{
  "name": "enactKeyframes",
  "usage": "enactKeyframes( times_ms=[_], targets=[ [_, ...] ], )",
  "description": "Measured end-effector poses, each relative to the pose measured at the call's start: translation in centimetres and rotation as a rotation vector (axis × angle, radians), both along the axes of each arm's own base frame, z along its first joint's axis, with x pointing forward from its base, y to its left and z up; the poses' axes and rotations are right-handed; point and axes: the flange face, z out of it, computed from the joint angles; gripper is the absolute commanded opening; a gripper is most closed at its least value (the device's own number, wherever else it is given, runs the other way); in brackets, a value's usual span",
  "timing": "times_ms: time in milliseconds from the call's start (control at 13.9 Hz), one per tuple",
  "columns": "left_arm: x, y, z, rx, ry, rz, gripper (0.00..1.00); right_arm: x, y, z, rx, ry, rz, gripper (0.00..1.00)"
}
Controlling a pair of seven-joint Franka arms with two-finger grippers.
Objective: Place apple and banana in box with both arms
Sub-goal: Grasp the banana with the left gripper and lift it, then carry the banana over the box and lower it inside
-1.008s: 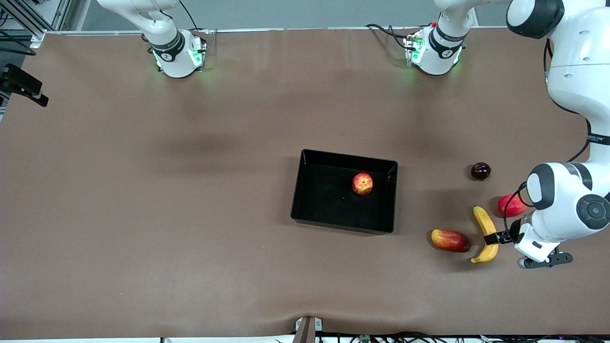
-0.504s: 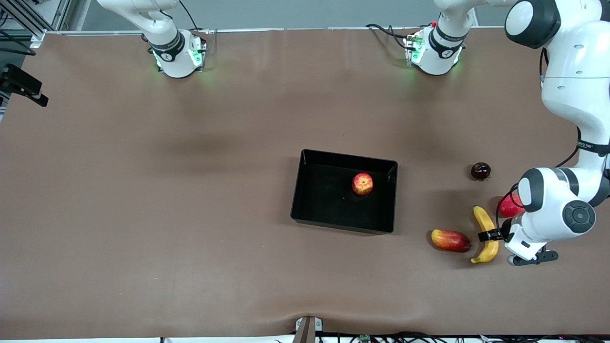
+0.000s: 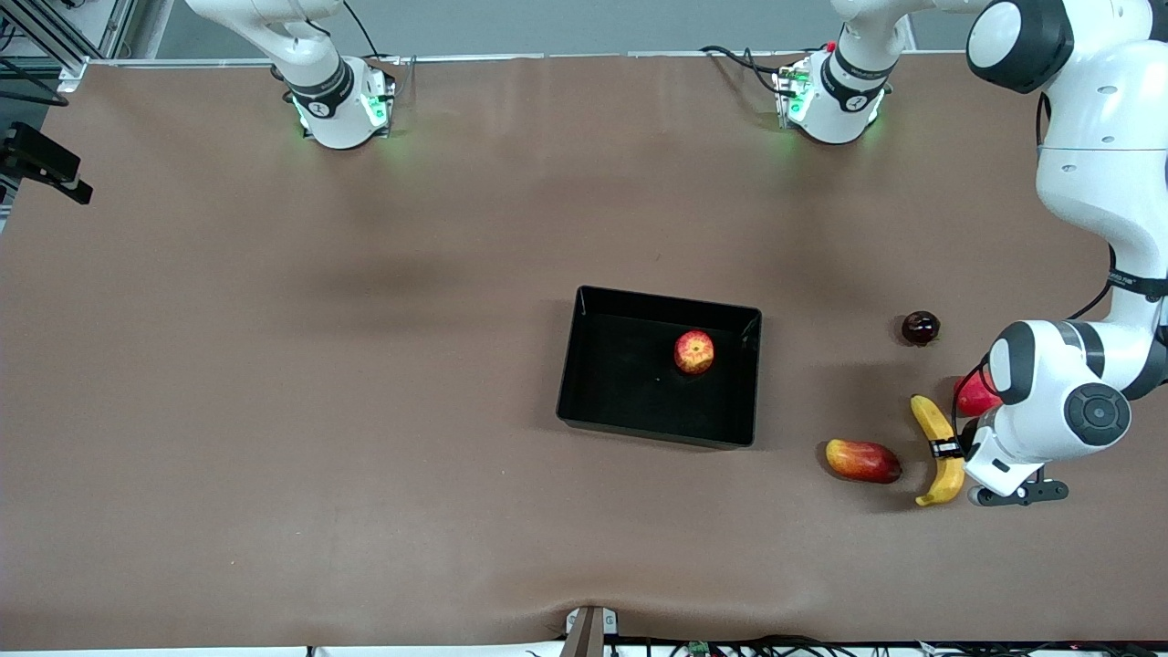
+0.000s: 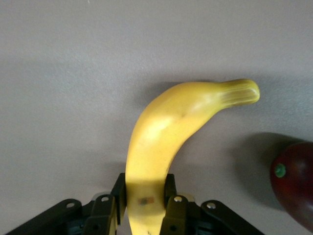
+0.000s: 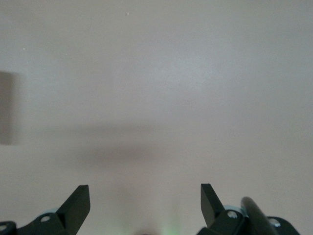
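Left gripper [image 3: 947, 448] clamps banana [image 3: 937, 447] — apple [image 3: 694, 352] in box [image 3: 584, 383].

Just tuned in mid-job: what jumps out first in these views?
The left gripper is shut on the banana, low at the left arm's end of the table, beside a mango-shaped fruit. The apple lies in the black box mid-table. The right gripper waits open.

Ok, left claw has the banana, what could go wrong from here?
The left claw is shut on the banana near its middle; the curved fruit may pivot or slip on lifting. The mango and red fruit lie close beside it and could get knocked. The apple already sits in the box, so the banana may land on it.
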Motion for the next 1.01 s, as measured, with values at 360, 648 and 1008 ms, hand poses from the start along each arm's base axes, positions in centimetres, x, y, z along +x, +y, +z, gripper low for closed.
enactKeyframes(
  times_ms=[360,648,1008],
  targets=[
    [0.7,-4.1,9.8,-0.008,-0.045,-0.041,0.00,0.0,0.0,0.0,0.000,0.001,0.000,1.00],
    [-1.0,-12.7,19.1,-0.043,-0.066,-0.075,0.00,0.0,0.0,0.0,0.000,0.001,0.000,1.00],
    [-4.6,-28.3,19.0,-0.111,-0.039,-0.064,0.00,0.0,-0.1,0.0,0.000,0.003,-0.001,1.00]
  ],
)
